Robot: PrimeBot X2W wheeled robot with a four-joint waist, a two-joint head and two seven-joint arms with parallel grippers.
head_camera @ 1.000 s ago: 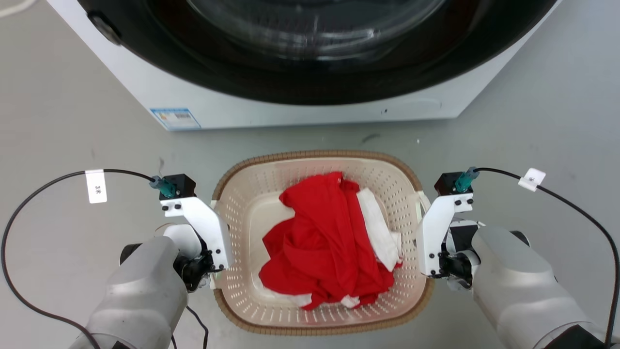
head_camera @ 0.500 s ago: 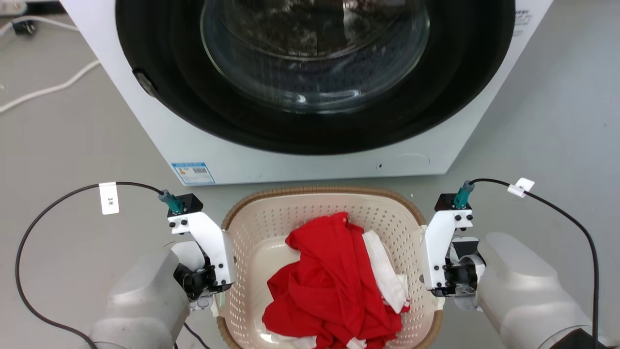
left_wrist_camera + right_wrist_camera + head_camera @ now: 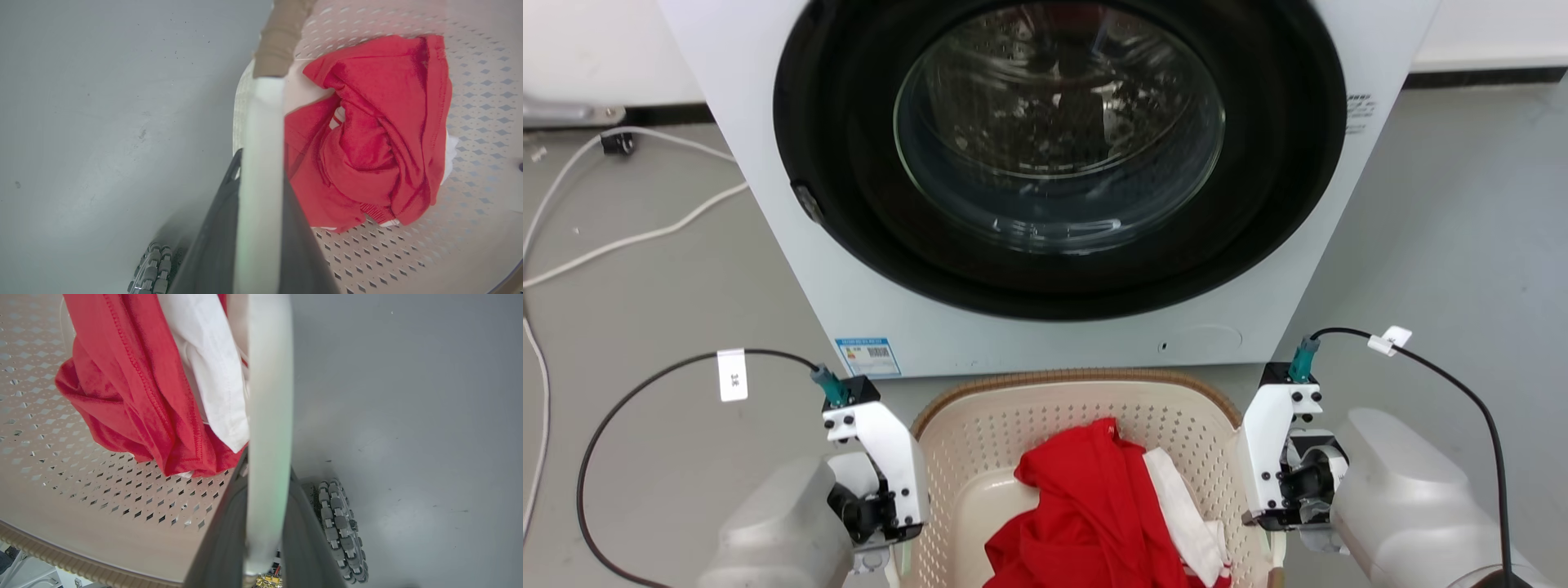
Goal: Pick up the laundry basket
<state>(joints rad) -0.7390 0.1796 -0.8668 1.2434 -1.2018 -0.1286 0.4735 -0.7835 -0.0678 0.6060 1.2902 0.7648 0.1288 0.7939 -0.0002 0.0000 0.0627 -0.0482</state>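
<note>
White cables (image 3: pixel 645 237) trail over the smooth grey floor (image 3: pixel 1462 245) at the left, beside a white front-loading washing machine (image 3: pixel 849 327) whose round glass door (image 3: pixel 1058 131) sits in a broad glossy black ring (image 3: pixel 837 122). Just before the machine, at the lower centre of the head view, is the laundry basket (image 3: pixel 1013 425): cream plastic, rounded-rectangular, its walls pierced with rows of small holes, its top edged by a brown woven-look rim (image 3: pixel 1078 377). A crumpled red garment (image 3: pixel 1086 514) lies inside, with a smooth white cloth (image 3: pixel 1180 506) against its right side. The matte silver left forearm (image 3: pixel 776 531) reaches in from the lower left, and the left gripper (image 3: pixel 261 171) points downward, its two dark fingers clamped on either face of the flat white left handle (image 3: pixel 261 122). The right forearm (image 3: pixel 1405 490) mirrors it from the lower right, and the right gripper (image 3: pixel 267 469) is clamped likewise on the right handle (image 3: pixel 269 375). A ribbed roller wheel (image 3: pixel 341 526) shows on the floor below it
</note>
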